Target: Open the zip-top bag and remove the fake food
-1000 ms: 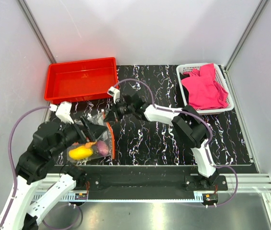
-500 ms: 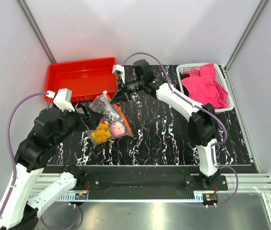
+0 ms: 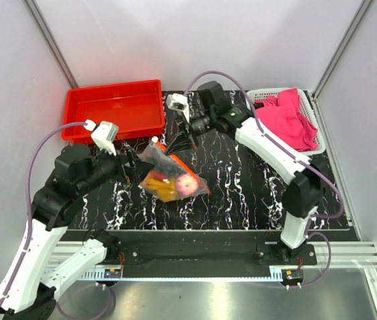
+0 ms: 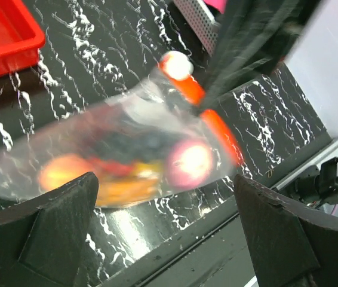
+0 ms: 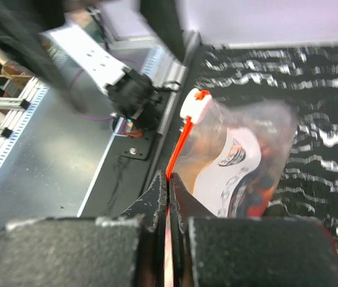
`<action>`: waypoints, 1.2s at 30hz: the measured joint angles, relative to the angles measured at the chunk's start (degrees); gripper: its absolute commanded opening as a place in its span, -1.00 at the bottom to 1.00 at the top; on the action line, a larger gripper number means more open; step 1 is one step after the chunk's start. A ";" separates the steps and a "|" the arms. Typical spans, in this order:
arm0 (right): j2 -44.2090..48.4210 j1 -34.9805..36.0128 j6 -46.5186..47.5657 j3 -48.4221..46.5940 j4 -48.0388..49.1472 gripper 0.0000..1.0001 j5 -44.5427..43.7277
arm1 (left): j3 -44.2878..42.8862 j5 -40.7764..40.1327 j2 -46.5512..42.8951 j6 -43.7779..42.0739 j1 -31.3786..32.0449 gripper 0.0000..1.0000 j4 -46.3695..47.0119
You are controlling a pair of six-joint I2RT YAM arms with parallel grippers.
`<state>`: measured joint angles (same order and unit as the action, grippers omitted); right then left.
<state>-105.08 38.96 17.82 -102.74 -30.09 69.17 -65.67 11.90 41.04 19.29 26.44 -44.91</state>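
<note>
The zip-top bag [image 3: 170,175] hangs tilted above the table with its orange-red zip strip [image 3: 177,161] on top. My right gripper [image 3: 184,139] is shut on that strip; in the right wrist view the jaws [image 5: 169,182] pinch the strip [image 5: 178,146] below the white slider [image 5: 194,106]. The fake food is inside the bag: a purple round piece [image 3: 186,183] and yellow-orange pieces [image 3: 159,186]. My left gripper [image 3: 130,166] is open just left of the bag. In the left wrist view [image 4: 166,185] its fingers stand wide apart in front of the blurred bag [image 4: 115,149].
A red tray [image 3: 112,110] stands at the back left and also shows in the left wrist view [image 4: 2,36]. A white basket [image 3: 258,100] with a pink cloth [image 3: 285,120] stands at the back right. The table's front rail [image 3: 195,250] runs below the bag.
My right gripper has moved right with the zip strip, and the bag has swung right and up from the table's left front. My left arm stayed roughly in place, its jaws now off the bag.
</note>
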 measured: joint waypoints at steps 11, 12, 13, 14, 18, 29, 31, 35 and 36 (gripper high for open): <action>3.91 0.42 3.04 0.46 -3.58 -1.00 0.87 | -1.70 12.00 7.78 -5.62 -3.85 0.98 5.44; 3.67 0.42 3.54 0.46 -4.26 -1.00 0.85 | -1.55 13.03 8.70 -5.97 -4.52 0.98 5.90; 3.50 0.42 4.11 0.46 -5.05 -1.00 0.81 | -1.33 13.73 9.18 -6.14 -5.03 0.98 6.25; 3.41 0.42 4.70 0.46 -5.81 -1.00 0.79 | -1.03 14.93 9.62 -6.47 -5.75 0.98 6.62; 3.37 0.42 6.73 0.48 -7.74 -1.00 1.01 | 0.33 20.87 9.57 -7.89 -8.24 0.98 9.05; 3.37 0.42 9.27 0.48 -10.10 -1.00 3.67 | 4.13 36.68 10.75 -10.10 -10.19 0.13 13.51; 3.37 0.42 9.44 0.48 -10.23 -1.00 4.07 | 4.70 37.55 10.80 -10.23 -10.62 -0.10 13.77; 3.37 0.42 9.49 0.48 -10.29 -1.00 4.39 | 4.81 38.86 10.75 -10.47 -11.69 -0.69 14.12; 3.34 0.42 9.49 0.48 -10.29 -1.00 4.42 | 4.81 38.97 10.73 -10.43 -11.89 -0.90 14.21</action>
<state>-101.73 39.38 27.31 -102.26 -40.38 73.58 -60.86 50.87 51.77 8.86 14.55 -30.70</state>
